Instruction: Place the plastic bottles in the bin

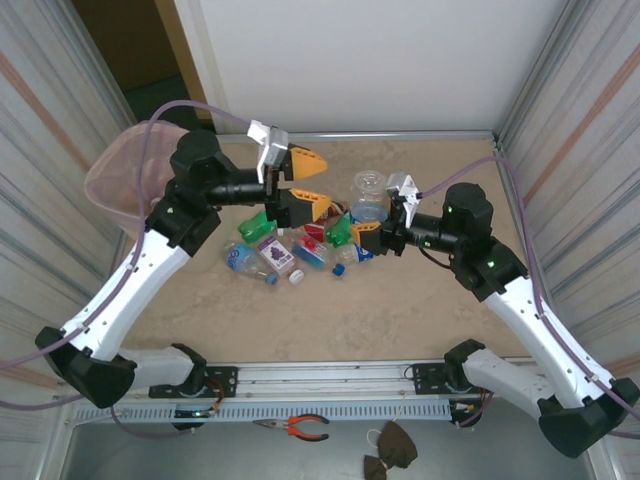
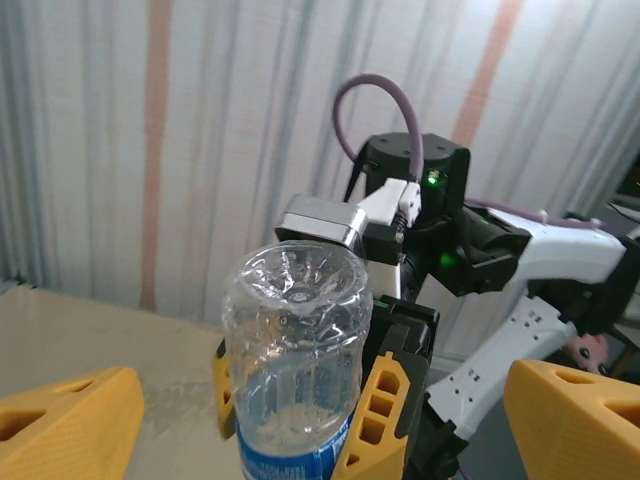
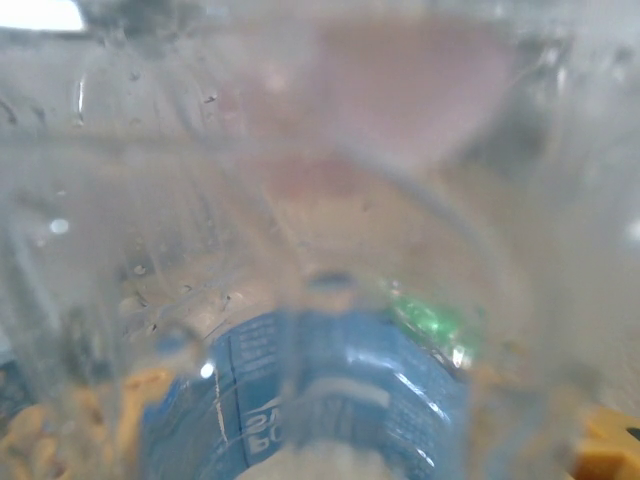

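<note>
My right gripper (image 1: 378,228) is shut on a clear plastic bottle (image 1: 368,194) with a blue label, held base up above the table. In the left wrist view that bottle (image 2: 296,340) stands between the right gripper's orange fingers (image 2: 385,410). In the right wrist view the bottle's blue label (image 3: 300,400) sits close against the lens. My left gripper (image 1: 312,181) is open just left of the bottle, with its wide orange fingers (image 2: 70,420) apart from it. More plastic bottles (image 1: 275,255), green and clear, lie in a pile on the table. The bin (image 1: 120,185), lined with a pink bag, stands at the far left.
Corrugated walls close in both sides and a white panel stands at the back. Purple cables loop from both arms. Pliers (image 1: 300,427) lie on the ledge in front of the arm bases. Bare table (image 1: 350,320) lies in front of the pile.
</note>
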Controlling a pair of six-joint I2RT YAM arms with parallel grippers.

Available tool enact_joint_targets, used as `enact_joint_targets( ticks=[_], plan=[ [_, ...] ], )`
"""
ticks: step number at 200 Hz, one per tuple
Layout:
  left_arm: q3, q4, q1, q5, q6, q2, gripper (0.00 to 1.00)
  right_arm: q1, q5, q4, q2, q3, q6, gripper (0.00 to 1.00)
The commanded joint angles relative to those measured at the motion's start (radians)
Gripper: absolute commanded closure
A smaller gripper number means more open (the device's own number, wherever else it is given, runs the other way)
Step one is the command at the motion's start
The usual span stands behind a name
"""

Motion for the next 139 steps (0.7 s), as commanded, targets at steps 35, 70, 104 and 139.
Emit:
enact_joint_targets(
  ticks=[35,70,104,139],
  plan=[
    [0.121,-0.075,-0.128,0.027,0.174,0.091,0.05,0.066,-0.047,0.057,-0.028,0.057,-0.067,0.4],
    [0.172,-0.13,-0.172,0.024,0.204,0.148,0.06,0.089,-0.011,0.059,-0.034,0.061,-0.071,0.4],
    [0.178,-0.134,-0.186,0.044,0.209,0.166,0.12,0.094,0.026,0.058,-0.045,0.054,-0.076,0.4],
    [0.184,-0.135,-0.196,0.089,0.213,0.178,0.18,0.096,0.041,0.06,-0.053,0.051,-0.077,0.4]
  ],
)
